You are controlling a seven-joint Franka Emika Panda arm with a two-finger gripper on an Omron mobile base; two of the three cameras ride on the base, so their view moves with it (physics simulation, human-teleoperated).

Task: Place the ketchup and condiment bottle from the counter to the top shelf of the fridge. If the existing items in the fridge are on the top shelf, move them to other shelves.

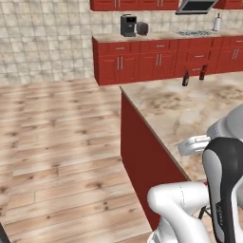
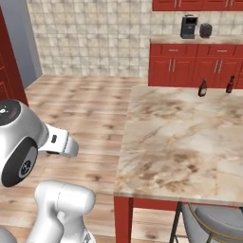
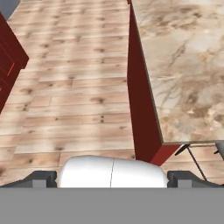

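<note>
Gripper: the two-finger gripper [image 3: 112, 178] hangs above the wooden plank floor [image 3: 70, 96], its two dark fingertips [image 3: 41, 178] spread to the full width of the hand view with nothing between them, so it is released and empty.
Counter: the wide beige-and-brown marbled stone counter [image 3: 188, 65] lies ahead and to the right of the gripper, with its red side panel [image 3: 142, 113] nearest.
Ketchup: the dark maroon-brown bottle with a narrow neck, the ketchup [image 2: 202, 88], stands upright at the counter's far edge, well apart from the gripper.
Condiment bottle: the slim bottle with a black cap [image 2: 230, 84] stands near the ketchup, not touching (its red-orange colour is probably there, but it looks dark at this distance).
Background: red wall cabinets [image 2: 190, 69] stand beyond both bottles.
</note>
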